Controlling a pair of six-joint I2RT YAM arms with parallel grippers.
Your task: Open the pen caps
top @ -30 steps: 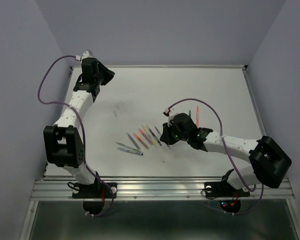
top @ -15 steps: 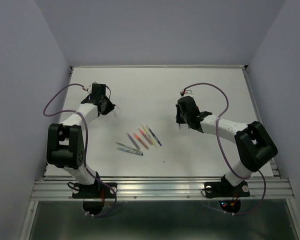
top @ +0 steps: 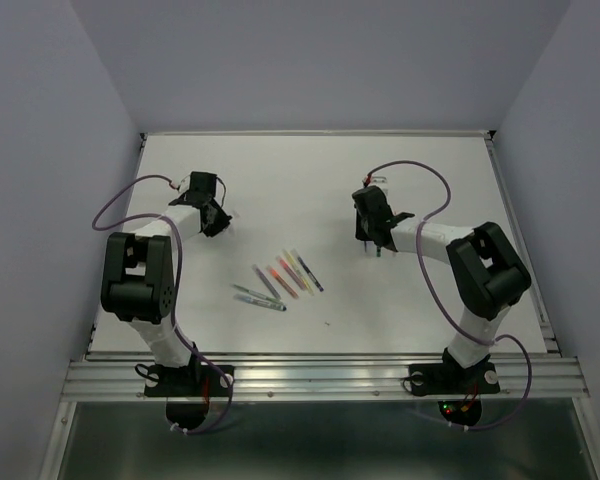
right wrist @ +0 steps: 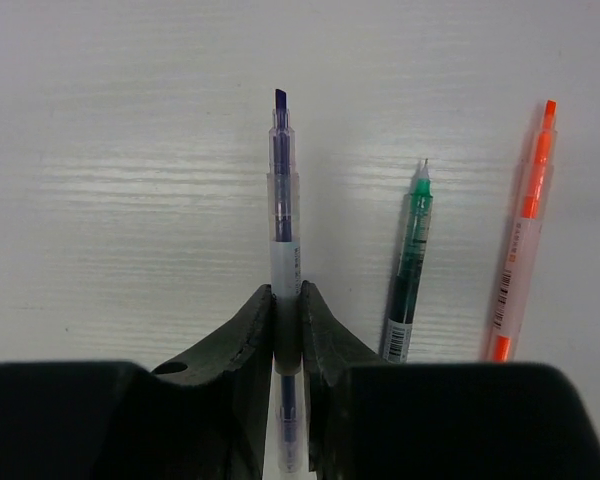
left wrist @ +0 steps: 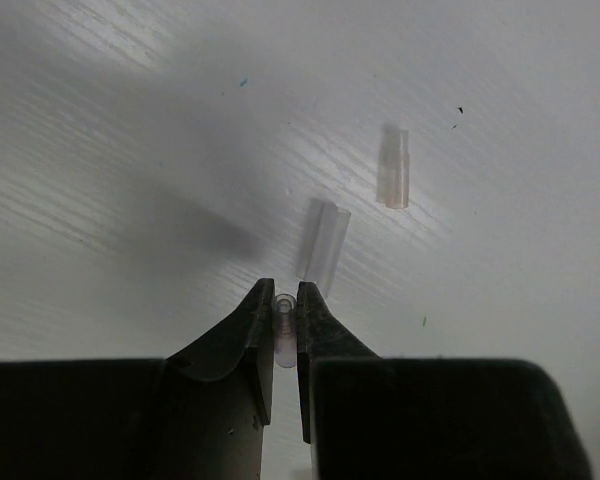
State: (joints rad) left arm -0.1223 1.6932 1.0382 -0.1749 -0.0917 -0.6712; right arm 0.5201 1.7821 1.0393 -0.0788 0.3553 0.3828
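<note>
Nearest the arm bases, a row of pens (top: 283, 275) lies fanned out on the white surface (top: 280, 170), midway between the two arms and touched by neither. Beyond the row, both arms reach low over the surface, one to each side.

On the left wrist camera, the left tool (left wrist: 283, 292) is clamped on a small clear cap (left wrist: 283, 335), which stands out a little past the fingertips. Just beyond the tips a nearer loose cap (left wrist: 323, 243), also clear, lies flat on the surface, tilted slightly right. Farther off and to the right lies a farther loose cap (left wrist: 393, 168), faintly pinkish, apart from the first.

On the right wrist camera, the right tool (right wrist: 286, 295) is closed on the barrel of a purple pen (right wrist: 283, 190), gripping it near the middle; its bare chisel tip points away from the camera. To the right, a green pen (right wrist: 408, 265) lies on the surface with its fine tip uncovered, nearly parallel to the held pen. Farther right, an orange pen (right wrist: 525, 235) lies leaning slightly, its tip also bare and reaching farthest away.
</note>
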